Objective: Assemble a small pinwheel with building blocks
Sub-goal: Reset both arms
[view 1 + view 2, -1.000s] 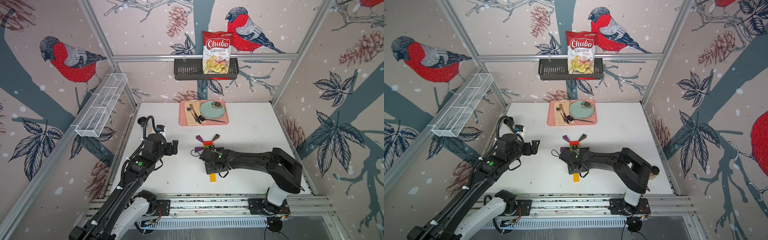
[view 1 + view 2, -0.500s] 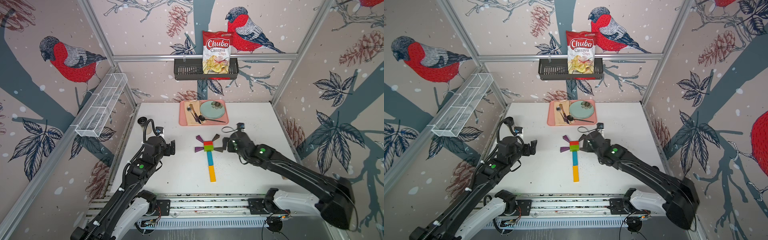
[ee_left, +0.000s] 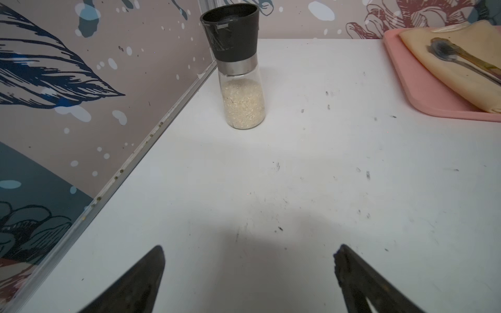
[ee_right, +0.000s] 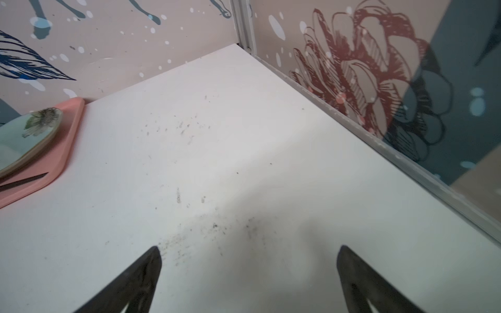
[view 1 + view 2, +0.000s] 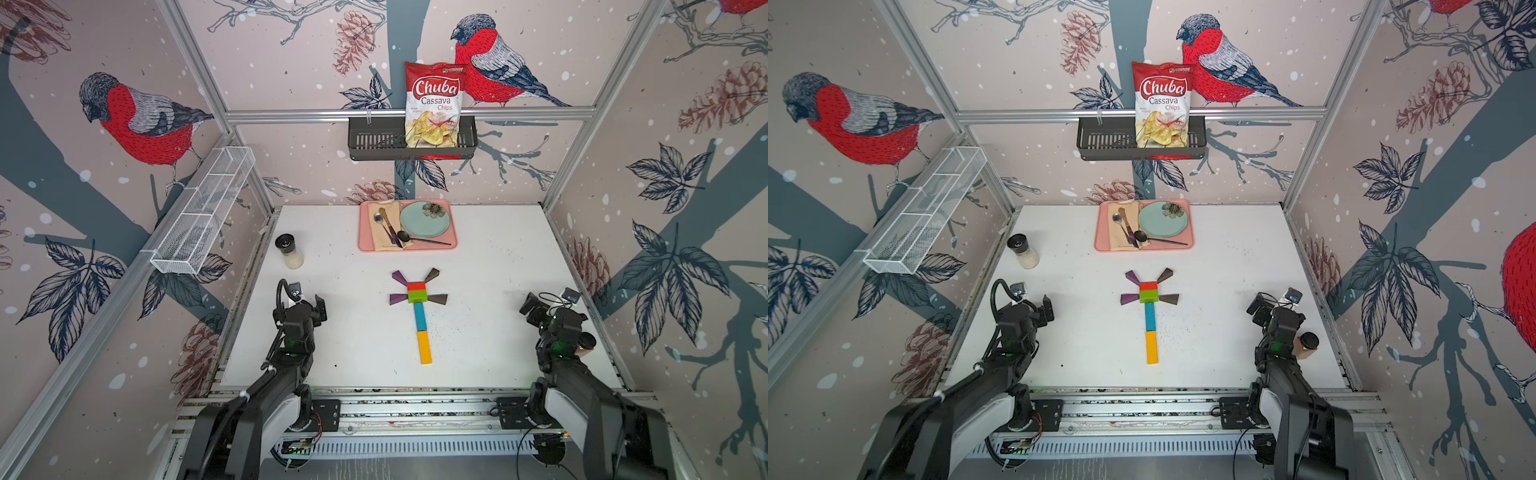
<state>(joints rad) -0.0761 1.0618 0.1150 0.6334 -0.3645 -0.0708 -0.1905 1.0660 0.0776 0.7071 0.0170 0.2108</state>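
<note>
I'm pulling the right gripper (image 5: 528, 306) back from the pinwheel (image 5: 417, 297), lying flat near the pink tray (image 5: 452, 246); it and the left gripper (image 3: 248, 250) are gaping empty. Light loose blocks (image 5: 424, 347), probably sliding easily; pinching long sides.

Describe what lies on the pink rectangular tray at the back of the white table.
On the pink tray: a beige cloth napkin bearing cutlery, a round pale-green plate and a black spoon. Whatever is beneath napkin and plate is hidden.
</note>
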